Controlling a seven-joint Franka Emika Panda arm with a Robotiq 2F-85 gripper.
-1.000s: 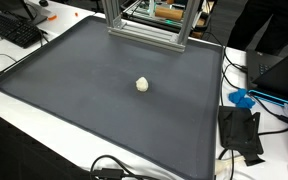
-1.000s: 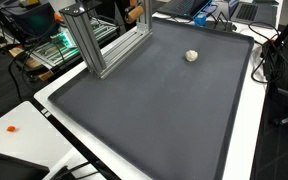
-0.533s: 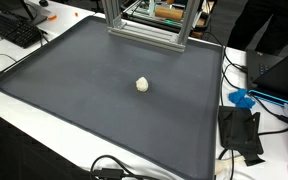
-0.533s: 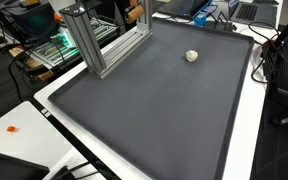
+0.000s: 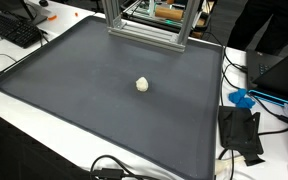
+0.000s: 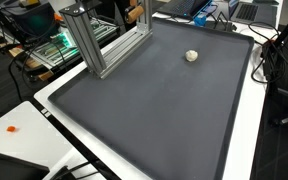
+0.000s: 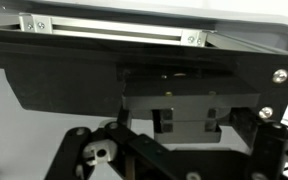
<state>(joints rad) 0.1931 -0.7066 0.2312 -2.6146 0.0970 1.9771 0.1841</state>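
Note:
A small cream-coloured ball (image 5: 142, 85) lies alone on a large dark grey mat (image 5: 74, 95), a little past its middle; in both exterior views it is seen, ball (image 6: 191, 56) on mat (image 6: 154, 115). Neither exterior view shows the arm or the gripper. In the wrist view the gripper (image 7: 180, 162) comes in from the bottom. Its dark linkages are spread wide to left and right, with nothing between them. It faces a black plate and an aluminium bar (image 7: 114, 30) close ahead. The ball is not in the wrist view.
An aluminium frame (image 5: 144, 25) stands at the mat's far edge, also seen as frame (image 6: 99, 45). A keyboard (image 5: 14, 28) lies off one corner. A blue object (image 5: 242, 99), a black bracket (image 5: 241, 133) and cables (image 5: 114, 168) lie along the white table edge.

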